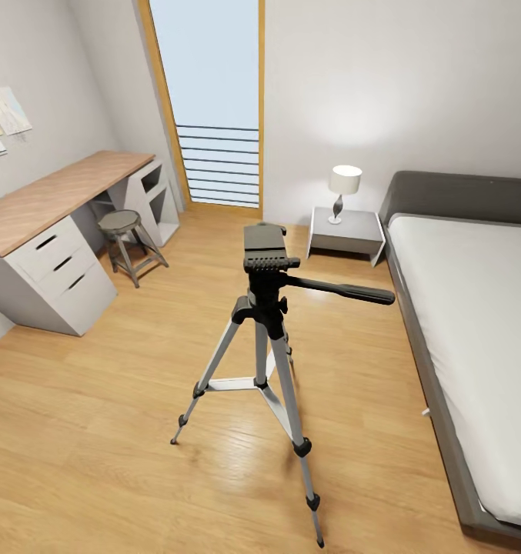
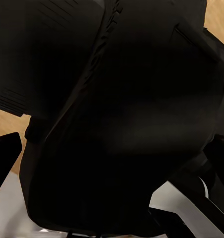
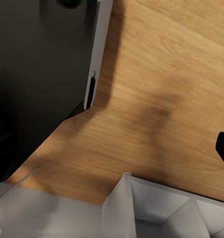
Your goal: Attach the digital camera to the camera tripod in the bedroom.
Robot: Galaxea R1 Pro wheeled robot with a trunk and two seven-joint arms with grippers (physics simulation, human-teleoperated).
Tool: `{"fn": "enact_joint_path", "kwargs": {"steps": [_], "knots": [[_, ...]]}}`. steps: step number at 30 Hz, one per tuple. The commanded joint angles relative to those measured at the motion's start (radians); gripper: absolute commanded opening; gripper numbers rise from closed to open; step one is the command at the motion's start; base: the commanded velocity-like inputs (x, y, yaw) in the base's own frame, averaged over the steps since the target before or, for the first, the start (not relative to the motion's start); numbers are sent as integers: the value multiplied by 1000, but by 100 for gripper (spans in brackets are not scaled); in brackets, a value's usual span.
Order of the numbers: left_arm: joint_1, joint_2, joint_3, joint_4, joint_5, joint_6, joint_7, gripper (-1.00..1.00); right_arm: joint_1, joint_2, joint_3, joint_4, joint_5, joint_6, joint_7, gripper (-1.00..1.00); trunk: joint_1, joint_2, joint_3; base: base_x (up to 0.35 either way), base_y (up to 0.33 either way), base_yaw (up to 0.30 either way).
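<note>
The camera tripod (image 1: 262,331) stands upright on the light wood floor (image 1: 98,431) in the middle of the bedroom, its three silver legs spread and its pan handle (image 1: 338,291) reaching toward the grey bed (image 1: 475,308). Behind it sit a nightstand (image 1: 346,232) with a lit lamp (image 1: 343,189), a stool (image 1: 125,240) beside the tabletop (image 1: 52,196), and the tall window (image 1: 212,100). The left wrist view is dark, perhaps robot body; neither pincer's state can be told.
</note>
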Motion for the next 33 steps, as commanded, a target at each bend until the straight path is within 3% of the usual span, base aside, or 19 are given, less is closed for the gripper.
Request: {"fn": "enact_joint_path", "kwargs": {"steps": [1,33], "knots": [[-1,0,-3,1,9,-1,-4,-100,-1,0,7,3,4,-6,1,100,0,-2,-1,0,0,0],[-1,2,-3,1,9,-1,-2,-100,-1,3,7,3,4,-6,1,100,0,-2,-1,0,0,0]]}}
